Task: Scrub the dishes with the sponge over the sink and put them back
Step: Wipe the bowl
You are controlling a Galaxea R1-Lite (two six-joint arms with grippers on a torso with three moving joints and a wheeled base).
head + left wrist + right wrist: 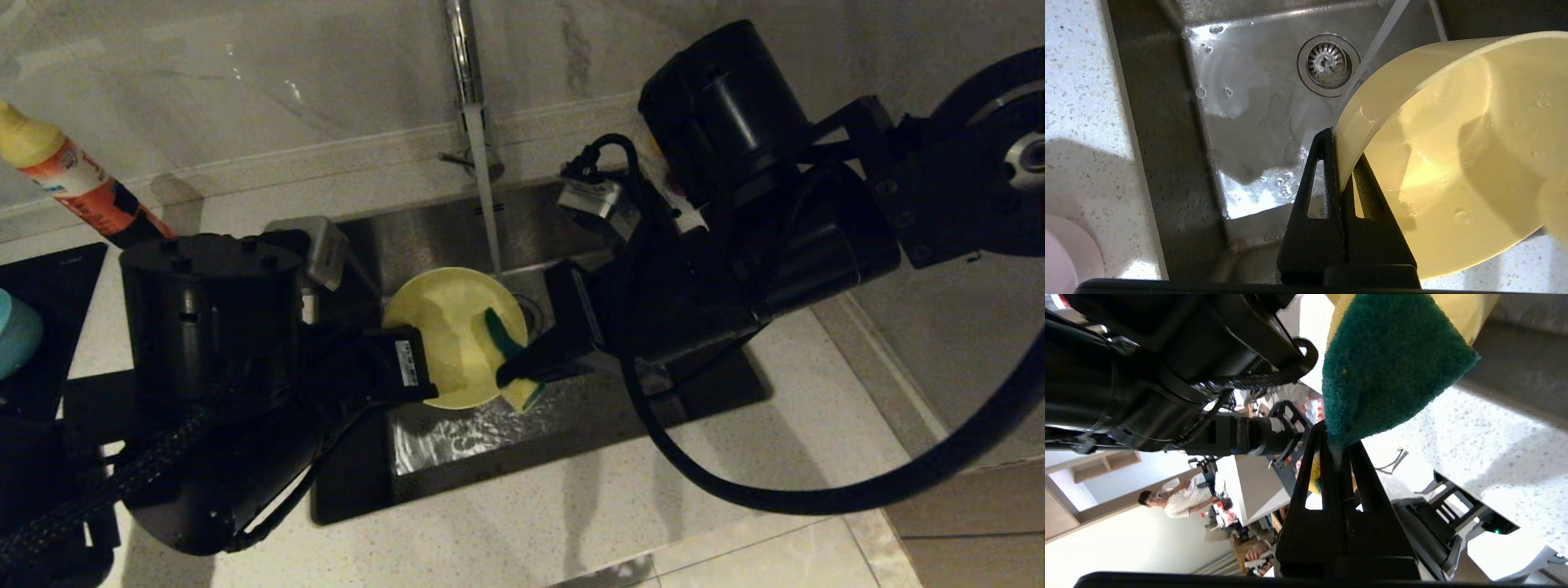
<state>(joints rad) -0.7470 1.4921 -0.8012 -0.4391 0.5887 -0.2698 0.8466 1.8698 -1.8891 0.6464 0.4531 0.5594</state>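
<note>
The left gripper (1340, 163) has its fingers pinched on the rim of the pale yellow bowl (453, 335), holding it tilted above the sink (457, 229), beside the tap's stream. The right gripper (1337, 453) fingers clamp the sponge (1388, 363), its yellow face toward the bowl's inside. Pressing hard with the sponge could lever the wet rim out of that thin pinch.

I have the pale yellow bowl (453, 339) tilted over the sink (571, 408), its rim pinched by my left gripper (412, 371) at its 8 o'clock. My right gripper (522, 371), at the bowl's 4 o'clock, is clamped on the sponge (508, 351), yellow face toward the inside. Water from the tap (467, 73) falls at the bowl's 1 o'clock edge.
</note>
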